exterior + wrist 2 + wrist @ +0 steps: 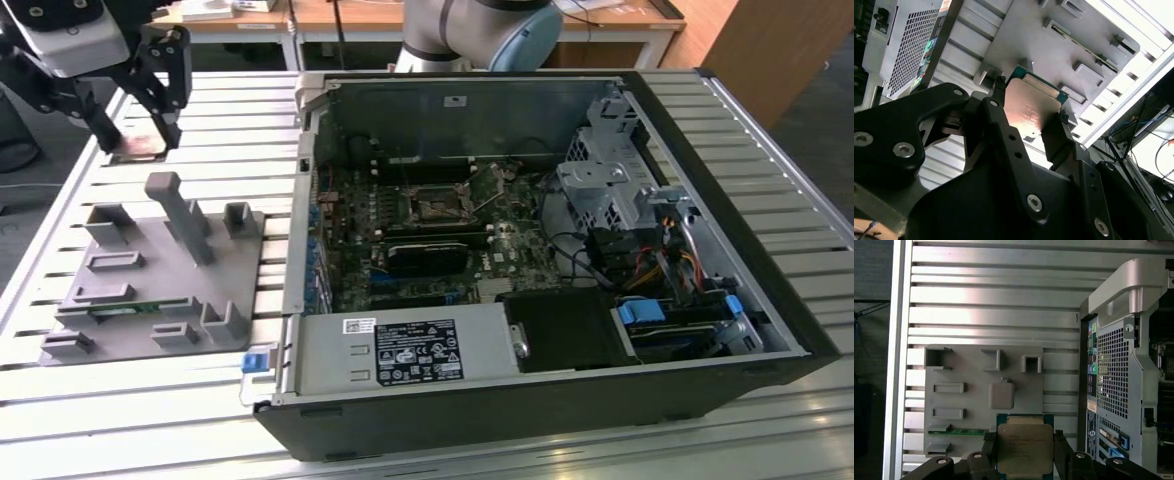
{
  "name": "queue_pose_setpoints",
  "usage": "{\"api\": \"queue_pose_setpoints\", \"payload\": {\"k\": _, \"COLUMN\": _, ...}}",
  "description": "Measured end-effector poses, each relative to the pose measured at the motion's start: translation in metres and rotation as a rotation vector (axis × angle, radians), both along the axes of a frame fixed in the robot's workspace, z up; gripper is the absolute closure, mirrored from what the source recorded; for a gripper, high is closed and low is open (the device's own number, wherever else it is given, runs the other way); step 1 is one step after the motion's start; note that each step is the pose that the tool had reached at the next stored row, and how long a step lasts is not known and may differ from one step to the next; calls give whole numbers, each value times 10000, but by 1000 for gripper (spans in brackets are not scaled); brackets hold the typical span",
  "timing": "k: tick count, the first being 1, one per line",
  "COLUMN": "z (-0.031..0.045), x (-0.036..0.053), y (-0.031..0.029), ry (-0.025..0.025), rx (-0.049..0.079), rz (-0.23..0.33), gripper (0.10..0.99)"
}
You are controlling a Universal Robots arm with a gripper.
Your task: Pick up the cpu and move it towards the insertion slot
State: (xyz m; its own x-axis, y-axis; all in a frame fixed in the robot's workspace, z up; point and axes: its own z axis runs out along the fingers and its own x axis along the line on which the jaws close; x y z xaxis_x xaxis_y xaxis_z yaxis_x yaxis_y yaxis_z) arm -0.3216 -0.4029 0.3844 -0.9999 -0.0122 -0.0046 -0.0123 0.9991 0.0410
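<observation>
In the exterior view, my gripper hangs at the far left, above the slatted table and beyond the grey fixture plate. It is shut on the cpu, a thin square chip held flat by two opposite edges. Both wrist views show the cpu clamped between the black fingers, its metal top catching the light. The insertion slot, a square socket with a shiny frame, lies on the motherboard inside the open computer case, well toward the exterior view's right of the gripper.
The open case has tall side walls, and its near wall stands between gripper and socket. The fixture plate carries upright posts and a green memory stick. The robot's base stands behind the case.
</observation>
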Motion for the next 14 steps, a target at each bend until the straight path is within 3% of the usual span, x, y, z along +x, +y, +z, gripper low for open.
{"api": "queue_pose_setpoints", "payload": {"k": 5, "z": 5, "x": 52, "y": 0, "ry": -1, "rx": 11, "rz": 0, "gripper": 545}}
{"api": "queue_pose_setpoints", "payload": {"k": 14, "z": 5, "x": 226, "y": 0, "ry": 0, "rx": 11, "rz": 0, "gripper": 545}}
